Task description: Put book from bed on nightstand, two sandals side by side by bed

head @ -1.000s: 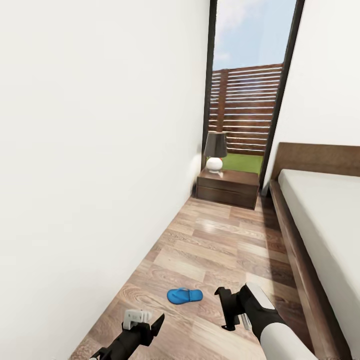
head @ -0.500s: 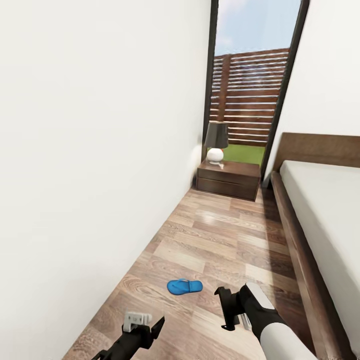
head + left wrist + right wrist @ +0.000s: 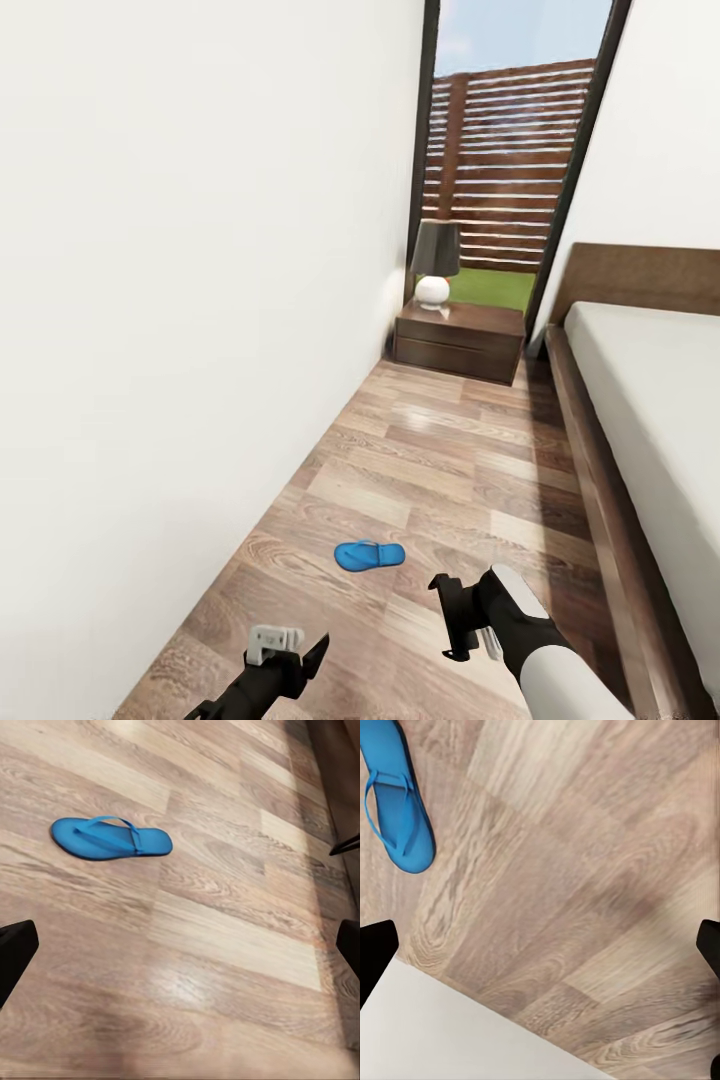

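White wall [image 3: 180, 300] takes up the 9 o'clock half of the head view; wood-plank floor [image 3: 450, 470] runs as a narrow aisle from 6 toward 12 o'clock. Bed [image 3: 650, 400] lies along the 3 o'clock edge: dark frame rail, pale mattress and headboard, all cut off by the picture edge, so most of the mattress top is unseen and the book cannot be located on the part showing. Tall dark-framed window [image 3: 505, 150] at 12 o'clock, slatted fence and grass beyond. Nightstand [image 3: 458, 342] stands at the aisle's far end between wall and bed frame, carrying a lamp [image 3: 434, 270] with dark shade and white round base. One sandal [image 3: 369, 555], bright blue, lies flat on the floor near 6 o'clock, between wall and bed, well apart from both and just ahead of the arms; its strap is clear in the left wrist view [image 3: 111, 839], its far end cropped in the right wrist view [image 3: 396, 791]. Left gripper [image 3: 290, 650] low at 7 o'clock, fingers spread wide, nothing between them; dark fingertips [image 3: 15, 952] sit at opposite edges of its wrist view. Right gripper [image 3: 452, 620] at 5 o'clock, likewise spread wide and empty. No readable writing or labels anywhere.
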Controlling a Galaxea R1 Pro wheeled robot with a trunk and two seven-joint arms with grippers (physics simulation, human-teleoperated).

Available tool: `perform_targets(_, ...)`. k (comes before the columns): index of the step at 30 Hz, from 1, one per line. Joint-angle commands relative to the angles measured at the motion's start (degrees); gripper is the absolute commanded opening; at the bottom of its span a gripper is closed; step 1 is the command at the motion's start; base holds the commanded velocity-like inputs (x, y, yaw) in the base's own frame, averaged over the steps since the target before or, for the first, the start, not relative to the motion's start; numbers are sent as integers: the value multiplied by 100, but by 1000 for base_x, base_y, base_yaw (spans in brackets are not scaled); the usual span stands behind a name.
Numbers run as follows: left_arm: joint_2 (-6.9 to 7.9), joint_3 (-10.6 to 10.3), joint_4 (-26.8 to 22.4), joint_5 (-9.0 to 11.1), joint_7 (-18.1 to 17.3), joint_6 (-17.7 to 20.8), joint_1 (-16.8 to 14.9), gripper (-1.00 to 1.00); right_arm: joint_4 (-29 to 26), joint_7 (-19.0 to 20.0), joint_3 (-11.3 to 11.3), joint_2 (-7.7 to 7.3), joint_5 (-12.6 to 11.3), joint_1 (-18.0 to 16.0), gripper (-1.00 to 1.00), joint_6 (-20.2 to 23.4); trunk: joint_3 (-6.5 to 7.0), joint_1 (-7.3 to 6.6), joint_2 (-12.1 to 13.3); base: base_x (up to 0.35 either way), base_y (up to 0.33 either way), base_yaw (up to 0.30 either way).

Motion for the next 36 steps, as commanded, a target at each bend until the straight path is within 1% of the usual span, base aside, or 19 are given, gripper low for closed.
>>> perform_targets(1, -1, 5, -6, 61, -17, 56, -2, 100, -10, -31, -40, 7, 6, -3, 100, 35, -28, 1, -4, 0, 0, 0)
perform_targets(29, -1, 7, -12, 66, -33, 73, -2, 100, -10, -25, -40, 7, 6, -3, 100, 35, -649, 73, -42, 0, 0, 0)
perform_targets(30, 2, 8, -25, 79, -40, 89, -2, 100, -10, -24, -40, 7, 6, -3, 100, 35, -649, 73, -42, 0, 0, 0)
perform_targets(32, 4, 12, -39, 139, -46, 100, -2, 100, -10, -23, -40, 7, 6, -3, 100, 35, -649, 73, -42, 0, 0, 0)
perform_targets(33, 10, 17, -48, 238, -49, 106, -2, 100, -10, -23, -40, 7, 6, -3, 100, 35, -649, 73, -42, 0, 0, 0)
perform_targets(34, 44, 20, -63, 403, -52, 110, -2, 100, -10, -23, -40, 7, 6, -3, 100, 37, -649, 73, -42, 0, 0, 0)
perform_targets(35, 77, 21, -78, 512, -59, 112, -2, 100, -10, -23, -40, 7, 6, -3, 100, 38, -649, 73, -42, 0, 0, 0)
perform_targets(36, 167, 21, -119, 767, -86, 118, -2, 100, -10, -23, -40, 7, 6, -3, 100, 40, -649, 73, -42, 0, 0, 0)
